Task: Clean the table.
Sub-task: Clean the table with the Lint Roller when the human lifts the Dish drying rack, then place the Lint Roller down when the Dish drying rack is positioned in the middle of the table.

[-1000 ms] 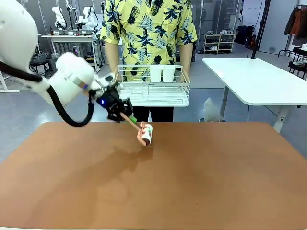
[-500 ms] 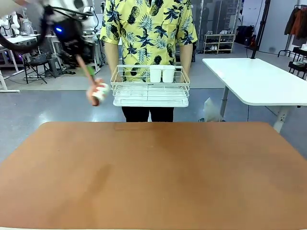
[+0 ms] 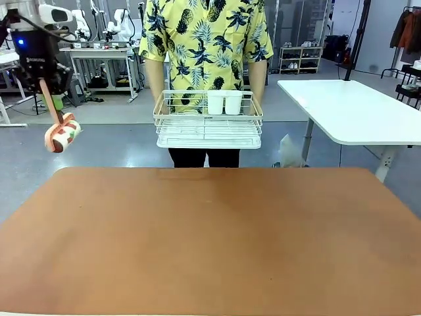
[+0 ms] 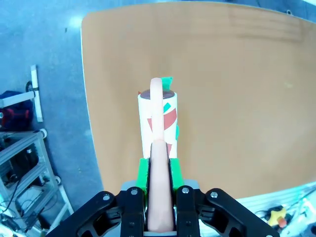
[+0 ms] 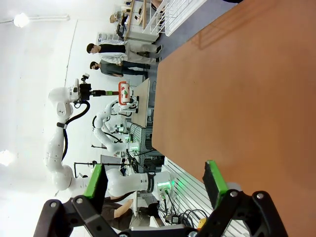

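Grey workshop floor runs all round the terracotta bench, and its top looks bare to me.

My left pincer is clenched on the pinkish handle of a lint roller. The wrist view shows the green pads pressed to either side of that handle. The tool hangs raised in the air off the bench's far left corner. The handle slopes downward out of the pincer, with the patterned roll at its lower end.

My right pincer is released, its pads well apart, and looks along the bench from the side.

What worries me:
- The handle is slim and smooth, so a hard press could twist it in the grip.
- Coming down from beyond the edge, the roll could catch the rounded rim instead of landing flat.
- A wide stroke toward the far side could reach the wire basket that the person holds just past the bench.

The bench lies level, its long axis running left to right across my front view. The person stands at the far long side.
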Robot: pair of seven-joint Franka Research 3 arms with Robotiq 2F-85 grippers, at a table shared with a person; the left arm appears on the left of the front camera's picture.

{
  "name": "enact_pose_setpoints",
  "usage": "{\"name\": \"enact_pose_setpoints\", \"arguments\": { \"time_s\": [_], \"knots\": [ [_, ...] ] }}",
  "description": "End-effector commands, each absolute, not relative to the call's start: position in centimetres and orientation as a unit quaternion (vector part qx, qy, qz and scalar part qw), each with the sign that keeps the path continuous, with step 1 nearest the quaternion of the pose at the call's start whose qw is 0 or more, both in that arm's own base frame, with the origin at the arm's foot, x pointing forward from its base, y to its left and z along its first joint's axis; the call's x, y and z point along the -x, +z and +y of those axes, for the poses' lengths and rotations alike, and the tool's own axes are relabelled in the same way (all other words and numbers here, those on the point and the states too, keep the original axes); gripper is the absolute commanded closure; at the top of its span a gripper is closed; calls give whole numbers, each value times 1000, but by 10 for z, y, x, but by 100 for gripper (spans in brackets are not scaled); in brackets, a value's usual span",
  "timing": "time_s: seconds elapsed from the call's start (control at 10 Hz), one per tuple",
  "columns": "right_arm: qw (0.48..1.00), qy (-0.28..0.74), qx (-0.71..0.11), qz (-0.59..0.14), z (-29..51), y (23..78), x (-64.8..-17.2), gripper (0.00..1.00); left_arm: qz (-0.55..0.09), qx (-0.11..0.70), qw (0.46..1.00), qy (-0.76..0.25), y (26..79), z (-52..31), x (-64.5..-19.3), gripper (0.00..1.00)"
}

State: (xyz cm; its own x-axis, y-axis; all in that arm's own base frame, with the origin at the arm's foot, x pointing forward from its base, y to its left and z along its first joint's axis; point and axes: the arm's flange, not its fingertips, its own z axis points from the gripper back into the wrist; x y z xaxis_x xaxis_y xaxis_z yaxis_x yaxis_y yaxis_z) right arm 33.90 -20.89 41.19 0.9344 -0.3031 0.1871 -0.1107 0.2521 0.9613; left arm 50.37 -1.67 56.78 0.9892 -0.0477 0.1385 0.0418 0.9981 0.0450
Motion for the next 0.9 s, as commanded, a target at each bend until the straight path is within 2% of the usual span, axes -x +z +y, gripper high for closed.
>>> {"name": "enact_pose_setpoints", "arguments": {
  "time_s": [0.0,0.1,0.8],
  "knots": [
    [769,-64,-612,-173,-208,416,-338,0,-76,15,997,-30,567,-20,-493,79],
    [769,-64,-612,-173,-208,416,-338,0,-70,-21,997,-22,568,-17,-504,79],
    [769,-64,-612,-173,-208,416,-338,0,-70,-21,997,-22,568,-17,-504,79]
  ]
}}
